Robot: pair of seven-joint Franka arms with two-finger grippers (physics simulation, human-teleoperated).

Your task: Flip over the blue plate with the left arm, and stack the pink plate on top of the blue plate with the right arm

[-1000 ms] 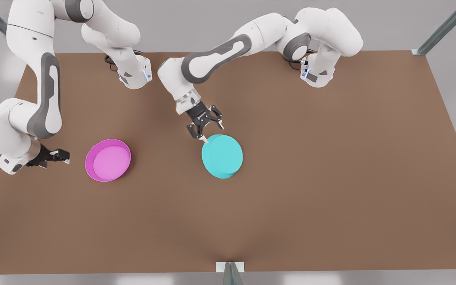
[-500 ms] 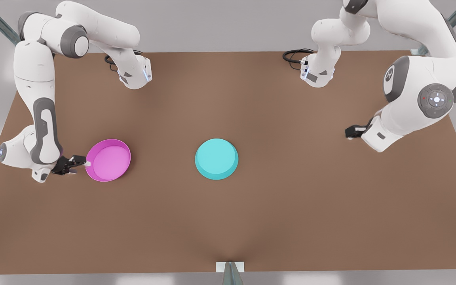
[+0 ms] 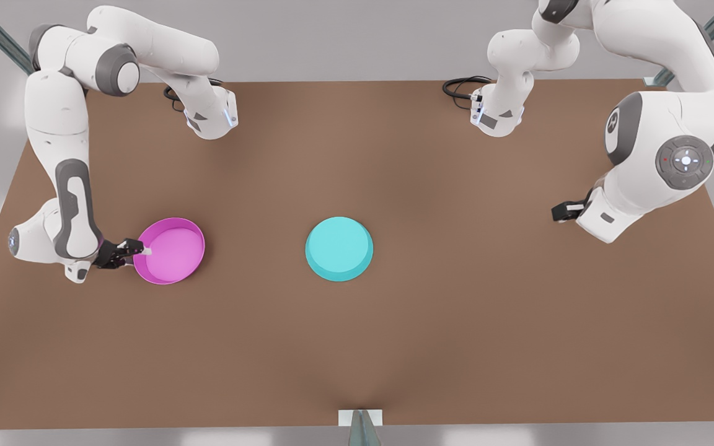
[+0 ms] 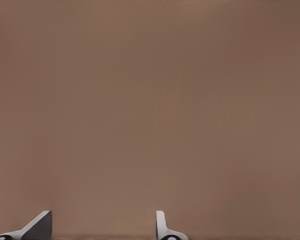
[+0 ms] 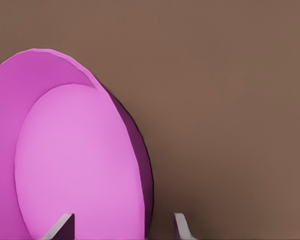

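Observation:
The blue plate (image 3: pixel 338 249) lies flat at the middle of the table, its solid flat face up, with nothing touching it. The pink plate (image 3: pixel 174 251) sits hollow side up toward the front view's left. My right gripper (image 3: pixel 137 250) is at its outer edge. In the right wrist view the right gripper (image 5: pixel 122 230) is open, with the pink plate's (image 5: pixel 75 160) rim between its fingers. My left gripper (image 3: pixel 563 210) waits far off at the front view's right. In the left wrist view the left gripper (image 4: pixel 100 232) is open above bare table.
The brown table (image 3: pixel 456 322) stretches wide around both plates. The two arm bases (image 3: pixel 211 118) (image 3: pixel 496 114) stand at the back edge. A small bracket (image 3: pixel 361 421) sits at the front edge.
The left arm has let go of the blue plate and swung away to the front view's right; the plate now lies flat. The right gripper has slid up to the pink plate's rim.

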